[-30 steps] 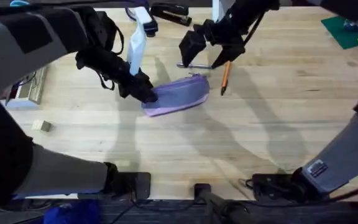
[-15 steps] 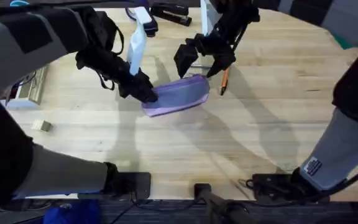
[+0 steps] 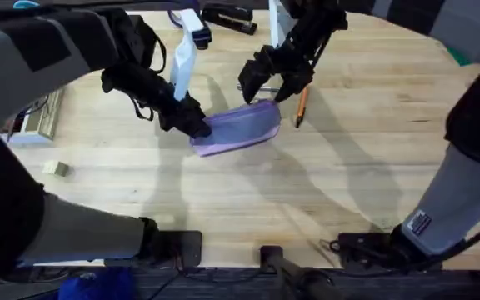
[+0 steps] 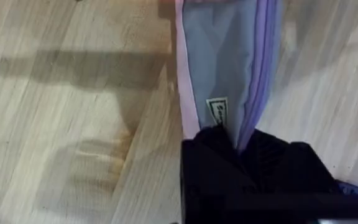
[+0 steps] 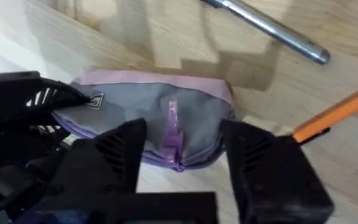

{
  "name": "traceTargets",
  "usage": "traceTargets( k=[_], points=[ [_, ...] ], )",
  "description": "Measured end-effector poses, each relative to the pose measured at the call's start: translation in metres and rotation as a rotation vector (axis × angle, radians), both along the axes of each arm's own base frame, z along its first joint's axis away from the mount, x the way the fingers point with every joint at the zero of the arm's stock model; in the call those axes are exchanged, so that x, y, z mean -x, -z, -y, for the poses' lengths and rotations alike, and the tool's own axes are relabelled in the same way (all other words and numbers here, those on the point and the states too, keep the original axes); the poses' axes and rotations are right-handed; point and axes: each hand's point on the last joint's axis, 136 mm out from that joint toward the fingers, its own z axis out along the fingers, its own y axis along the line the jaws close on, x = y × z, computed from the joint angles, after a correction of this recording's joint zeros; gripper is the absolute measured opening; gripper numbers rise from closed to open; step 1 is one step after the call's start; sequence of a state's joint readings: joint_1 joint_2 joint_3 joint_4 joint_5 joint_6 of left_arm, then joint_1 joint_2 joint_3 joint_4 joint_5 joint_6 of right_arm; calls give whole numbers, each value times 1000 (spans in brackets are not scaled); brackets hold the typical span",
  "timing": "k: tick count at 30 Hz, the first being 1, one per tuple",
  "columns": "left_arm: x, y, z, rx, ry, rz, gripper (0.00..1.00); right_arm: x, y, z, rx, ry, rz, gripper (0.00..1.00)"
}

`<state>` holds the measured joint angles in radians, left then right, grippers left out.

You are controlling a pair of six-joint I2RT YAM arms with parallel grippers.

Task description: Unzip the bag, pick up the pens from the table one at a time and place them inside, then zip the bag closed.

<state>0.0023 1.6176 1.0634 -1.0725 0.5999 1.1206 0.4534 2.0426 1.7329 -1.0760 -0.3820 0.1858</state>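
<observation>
Unzipping: left claw (image 3: 197,127) clamps bag (image 3: 238,127) end; right claw (image 5: 178,155), spread, should straddle zipper pull (image 5: 172,127) squarely.

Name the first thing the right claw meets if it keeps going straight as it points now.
Most likely the bag's zipper pull: it lies between the right claw's open fingers, though depth is unclear.
</observation>
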Motion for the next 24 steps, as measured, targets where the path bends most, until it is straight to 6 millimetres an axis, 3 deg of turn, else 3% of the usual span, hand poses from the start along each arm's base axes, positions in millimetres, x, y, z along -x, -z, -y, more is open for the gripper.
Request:
traceTargets(
  k=[5,9,18,24],
  points=[
    [0,0,0,0,0,0,42,-1,1,3,20,2,8,542],
    [0,0,0,-1,0,0,42,-2,2,5,29,2,12,449],
    [1,0,0,-3,0,-4,41,-4,4,12,57,8,17,58],
    [1,0,-1,-4,0,-4,42,-3,4,13,62,9,13,32]
  ],
)
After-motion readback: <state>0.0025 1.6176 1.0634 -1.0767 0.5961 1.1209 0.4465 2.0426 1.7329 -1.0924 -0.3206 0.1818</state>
